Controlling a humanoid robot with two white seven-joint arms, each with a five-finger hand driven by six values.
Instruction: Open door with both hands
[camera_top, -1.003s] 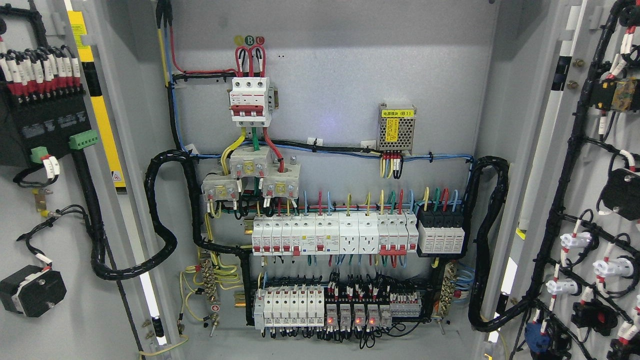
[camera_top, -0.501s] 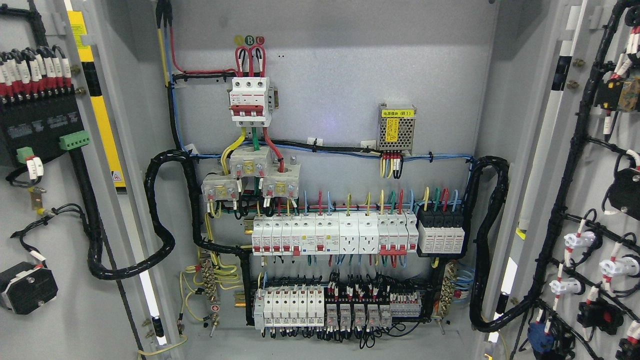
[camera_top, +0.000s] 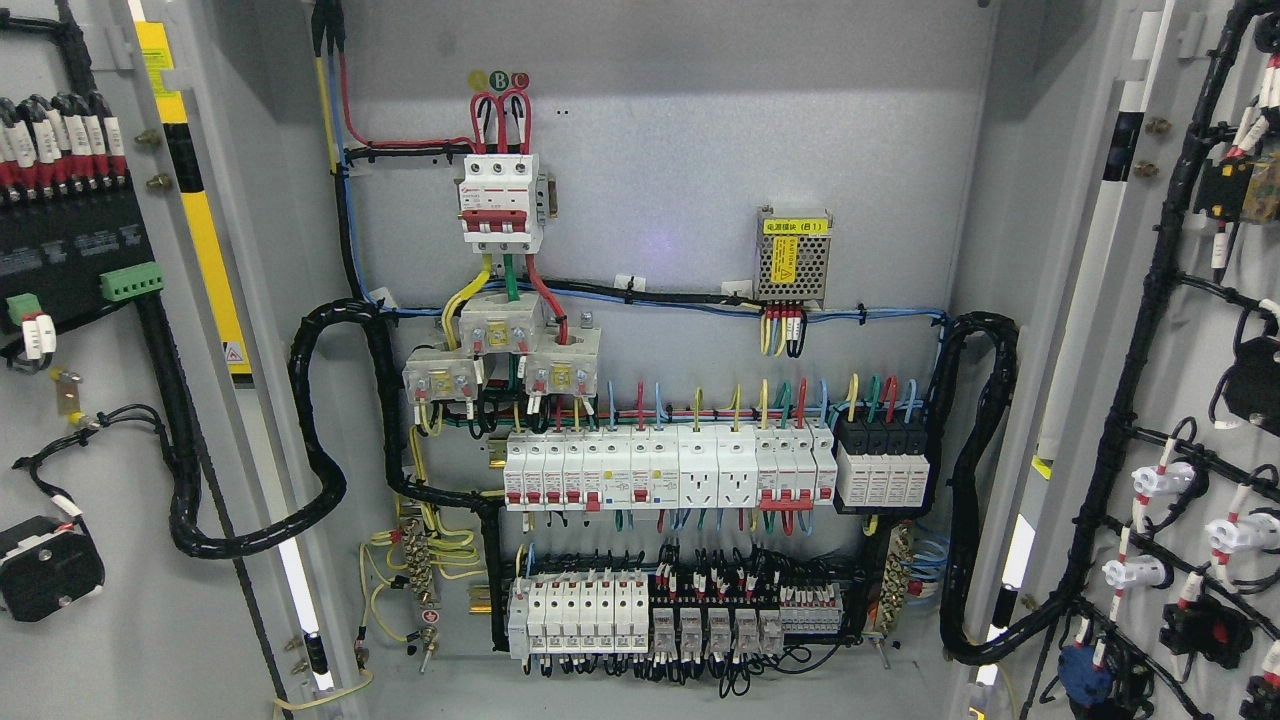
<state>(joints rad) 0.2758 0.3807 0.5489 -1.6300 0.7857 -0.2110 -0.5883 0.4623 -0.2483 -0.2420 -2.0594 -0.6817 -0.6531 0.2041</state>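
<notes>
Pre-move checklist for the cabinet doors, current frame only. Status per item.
1. Left door swung open, inner face showing: ok.
2. Right door swung open, inner face showing: ok.
3. Cabinet interior unobstructed, main breaker and lower breaker row in full view: ok.
4. Black cable loom to the left door hanging slack, not taut: ok.
5. Either robot hand in view: not ok, none visible.
6. Contact with the doors or handles: cannot tell.
</notes>
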